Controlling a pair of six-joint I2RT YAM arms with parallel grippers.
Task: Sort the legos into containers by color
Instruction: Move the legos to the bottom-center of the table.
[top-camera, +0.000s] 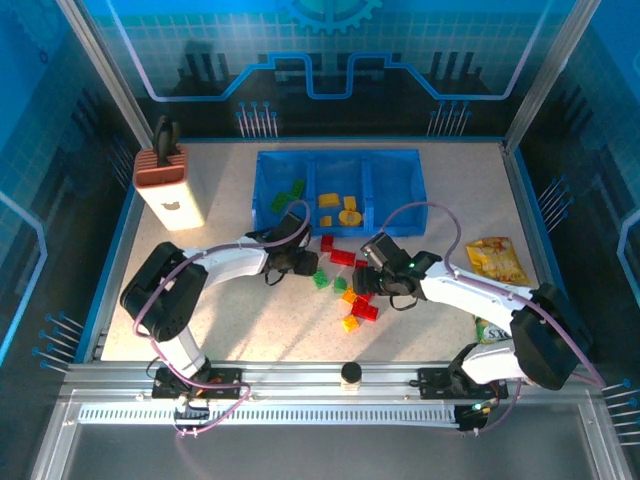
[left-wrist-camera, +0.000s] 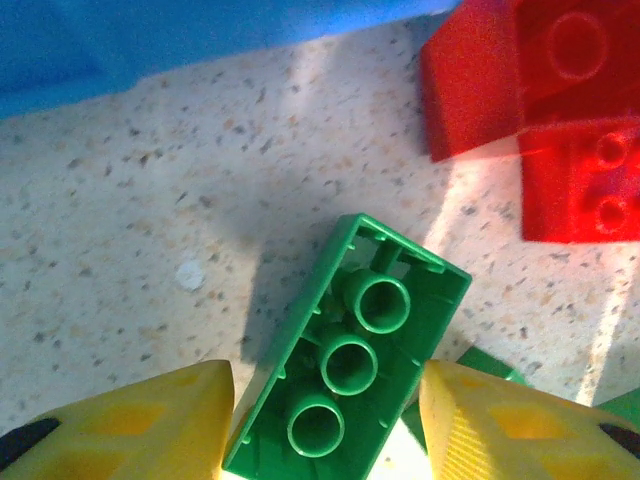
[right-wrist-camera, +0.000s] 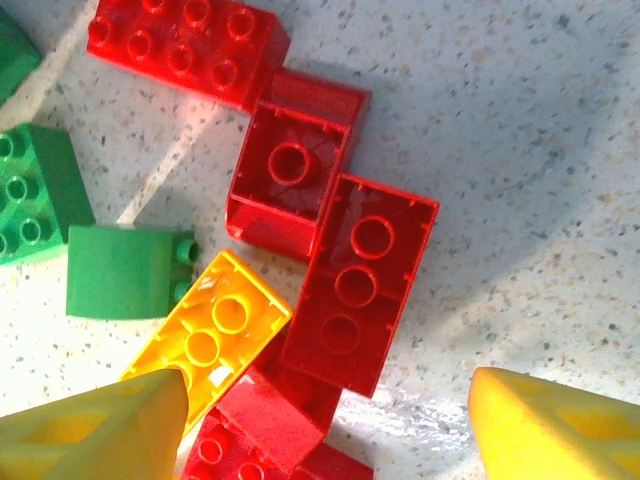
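Your right claw (right-wrist-camera: 328, 415) stands wide over the speckled worktop (right-wrist-camera: 520, 120), with an upturned red plastic brick (right-wrist-camera: 360, 280) just ahead of its fingers. Your left claw (left-wrist-camera: 325, 400) closely flanks an upturned green plastic brick (left-wrist-camera: 350, 370); whether it grips cannot be told. Beyond sits the blue plastic three-compartment tray (top-camera: 410, 160).

A pale speckled tabletop (top-camera: 230, 310) with a blue rim (top-camera: 108, 285) sits between aluminium posts (top-camera: 105, 75) and translucent blue walls (top-camera: 420, 40) printed with a grid and gear, sunlit in streaks, with a metal rail (top-camera: 280, 385) along the near edge.
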